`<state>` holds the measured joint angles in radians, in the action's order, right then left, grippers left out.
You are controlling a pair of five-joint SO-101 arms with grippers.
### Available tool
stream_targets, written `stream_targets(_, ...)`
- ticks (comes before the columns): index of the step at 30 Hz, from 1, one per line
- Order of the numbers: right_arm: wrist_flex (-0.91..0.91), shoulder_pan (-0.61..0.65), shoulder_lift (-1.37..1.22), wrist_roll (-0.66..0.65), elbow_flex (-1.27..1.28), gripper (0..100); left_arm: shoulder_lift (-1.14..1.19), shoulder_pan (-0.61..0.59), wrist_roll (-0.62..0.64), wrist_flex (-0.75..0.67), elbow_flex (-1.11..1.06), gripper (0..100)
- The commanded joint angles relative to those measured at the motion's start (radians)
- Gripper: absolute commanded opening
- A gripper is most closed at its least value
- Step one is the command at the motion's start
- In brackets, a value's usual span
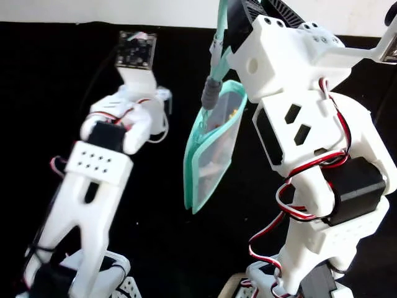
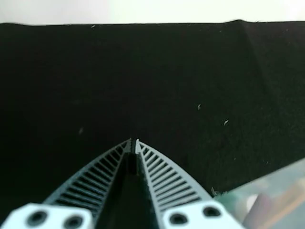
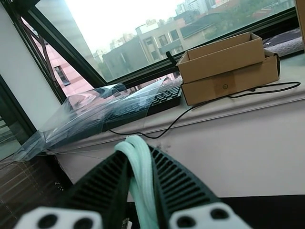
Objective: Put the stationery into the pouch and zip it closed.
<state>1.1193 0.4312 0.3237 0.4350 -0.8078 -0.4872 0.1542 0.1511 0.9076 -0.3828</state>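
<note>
the right hand point(image 3: 138, 149) clamps the strap point(image 3: 143, 177), so the pouch point(image 1: 214, 149) hangs long axis down; the left hand point(image 2: 133, 141), pinched shut and empty, is near the pouch.

Office-like room, upper floor: big window point(image 3: 119, 28) onto city buildings; on sill point(image 3: 267, 109) under window, stacked cardboard boxes point(image 3: 228, 67), black keyboard point(image 3: 164, 99) beside them; black-clothed table point(image 2: 143, 81) below sill.

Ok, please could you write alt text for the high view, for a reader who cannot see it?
A mint-green pouch with a clear side hangs in the air by its strap, held up by the white right arm. Stationery shows inside it. The left arm stands beside it over the black table.
</note>
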Motion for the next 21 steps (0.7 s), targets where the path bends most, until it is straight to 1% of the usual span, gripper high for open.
stream_targets(1, 0.002, 0.007, -0.002, 0.011, -0.03, 0.5, -0.122, -0.036, -0.009, 0.215, 0.105, 2)
stream_targets(6, 0.002, 0.007, -0.002, 0.011, -0.028, 0.5, -0.266, -0.061, -0.009, 0.407, 0.139, 15)
stream_targets(9, 0.002, 0.007, -0.002, 0.011, -0.028, 0.5, -0.335, -0.061, -0.009, 0.483, 0.137, 20)
stream_targets(21, 0.002, 0.007, -0.004, 0.009, -0.028, 0.5, -0.504, -0.056, -0.009, 0.638, 0.136, 21)
